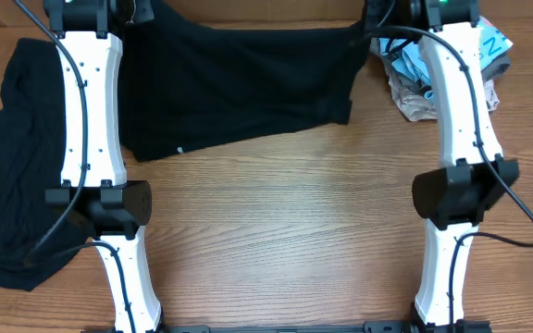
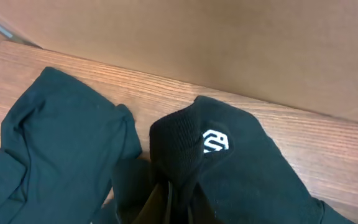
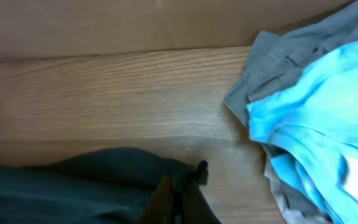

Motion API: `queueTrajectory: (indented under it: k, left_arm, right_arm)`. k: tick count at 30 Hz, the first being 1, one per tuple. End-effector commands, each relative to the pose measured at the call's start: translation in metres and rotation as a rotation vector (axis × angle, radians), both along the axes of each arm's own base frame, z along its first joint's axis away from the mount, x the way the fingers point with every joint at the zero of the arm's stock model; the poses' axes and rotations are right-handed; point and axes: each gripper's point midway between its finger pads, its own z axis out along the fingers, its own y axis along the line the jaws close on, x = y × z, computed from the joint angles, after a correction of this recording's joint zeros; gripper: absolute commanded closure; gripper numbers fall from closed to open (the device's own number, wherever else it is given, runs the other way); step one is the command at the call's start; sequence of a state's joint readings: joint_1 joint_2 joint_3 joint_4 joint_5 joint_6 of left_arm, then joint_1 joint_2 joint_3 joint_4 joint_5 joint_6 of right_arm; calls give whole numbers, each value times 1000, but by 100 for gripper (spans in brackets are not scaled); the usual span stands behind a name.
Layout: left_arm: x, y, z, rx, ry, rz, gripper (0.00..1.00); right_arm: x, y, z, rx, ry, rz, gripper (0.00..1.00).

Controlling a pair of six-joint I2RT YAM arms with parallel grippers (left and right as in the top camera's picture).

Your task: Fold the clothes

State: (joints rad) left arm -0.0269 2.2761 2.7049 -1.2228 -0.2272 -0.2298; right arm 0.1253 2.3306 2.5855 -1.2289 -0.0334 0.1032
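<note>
Wood-grain table; plain tan wall behind its far edge. Black shirt is held up, spread at far centre. Left gripper and right gripper each pinch its far edge. Second black garment at left; blue-and-beige pile far right.

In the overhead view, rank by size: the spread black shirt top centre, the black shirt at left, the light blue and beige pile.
1-2. spread black shirt and left black shirt: too close to rank; the left arm and the frame edge hide part of the latter.
3. light blue and beige pile: smallest.
</note>
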Motion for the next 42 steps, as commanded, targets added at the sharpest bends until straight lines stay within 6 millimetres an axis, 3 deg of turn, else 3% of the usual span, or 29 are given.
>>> queueTrajectory:
  k: [1, 11, 27, 29, 31, 33, 37, 42]
  left_arm:
    - [2, 1, -21, 39, 43, 9, 96]
    - [-13, 6, -111, 41, 260, 63, 95]
    - [-52, 34, -167, 91, 468, 127, 94]
    - [-61, 37, -172, 93, 505, 131, 90]
    - [-69, 39, -176, 94, 542, 134, 78]
    - [-76, 42, -178, 94, 571, 138, 73]
    - [-92, 46, -181, 92, 639, 146, 69]
    - [-102, 50, -182, 82, 672, 168, 50]
  right_arm:
    - [11, -4, -10, -14, -9, -7, 96]
    - [2, -5, -53, -26, 113, -5, 96]
    - [-37, 3, -133, 10, 360, 22, 95]
    - [-43, 5, -138, 24, 388, 29, 87]
    - [-47, 7, -141, 34, 406, 35, 66]
    - [-49, 9, -141, 44, 415, 40, 54]
    - [-54, 14, -142, 69, 434, 52, 40]
    - [-52, 14, -145, 73, 432, 53, 31]
